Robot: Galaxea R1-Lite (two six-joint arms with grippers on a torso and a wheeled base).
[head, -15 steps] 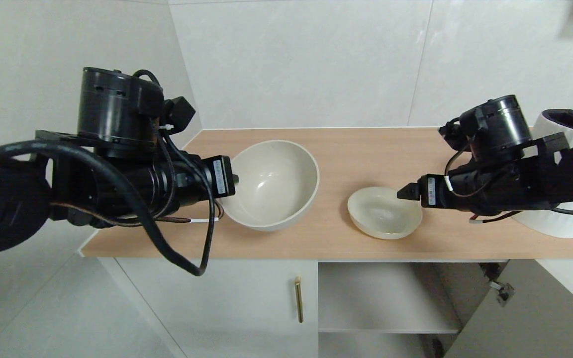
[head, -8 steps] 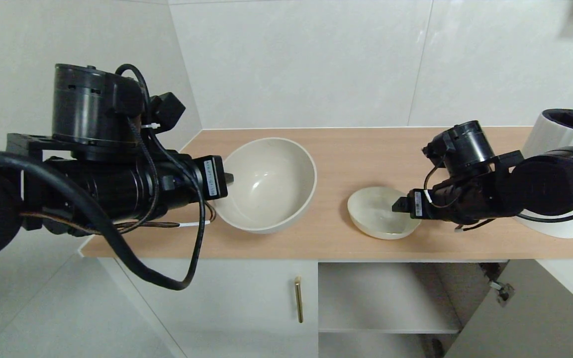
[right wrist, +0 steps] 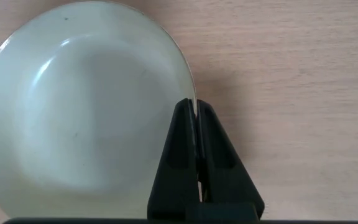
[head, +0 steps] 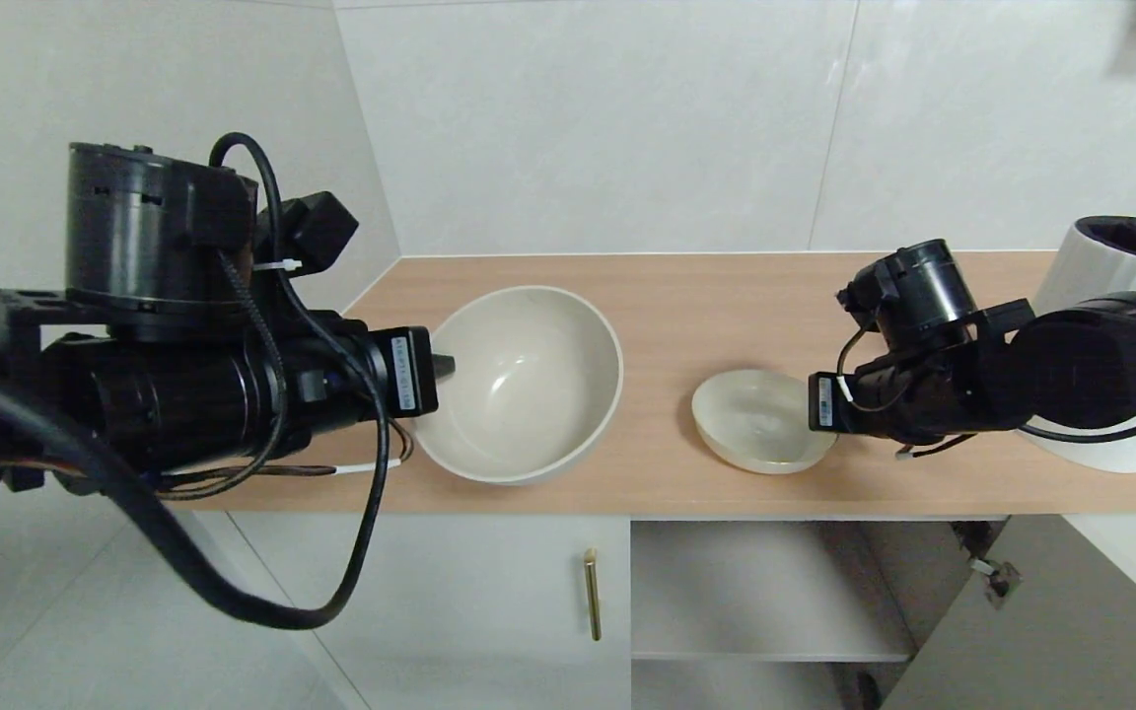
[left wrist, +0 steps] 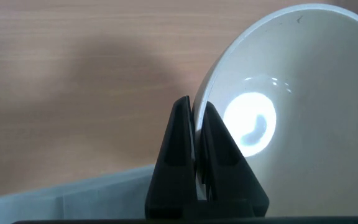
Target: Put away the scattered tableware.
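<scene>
A large cream bowl [head: 529,380] hangs tilted over the left part of the wooden counter [head: 686,316], and my left gripper [head: 442,367] is shut on its near rim. In the left wrist view the fingers [left wrist: 180,134] pinch the bowl [left wrist: 291,93] by its edge. A small cream dish [head: 760,419] sits right of centre. My right gripper [head: 817,402] is shut on the dish's right rim, and the right wrist view shows the dish [right wrist: 86,106] edge clamped between the fingertips [right wrist: 184,115].
A white cylindrical container [head: 1115,345] stands at the counter's right end, behind my right arm. Below the counter an open cabinet bay with a shelf [head: 765,651] shows, its door [head: 1012,631] swung out to the right. A closed door with a brass handle [head: 591,595] is left of it.
My left arm drew back to the left and the large bowl moved with it, a little lower. My right arm came down and closed on the small dish's rim.
</scene>
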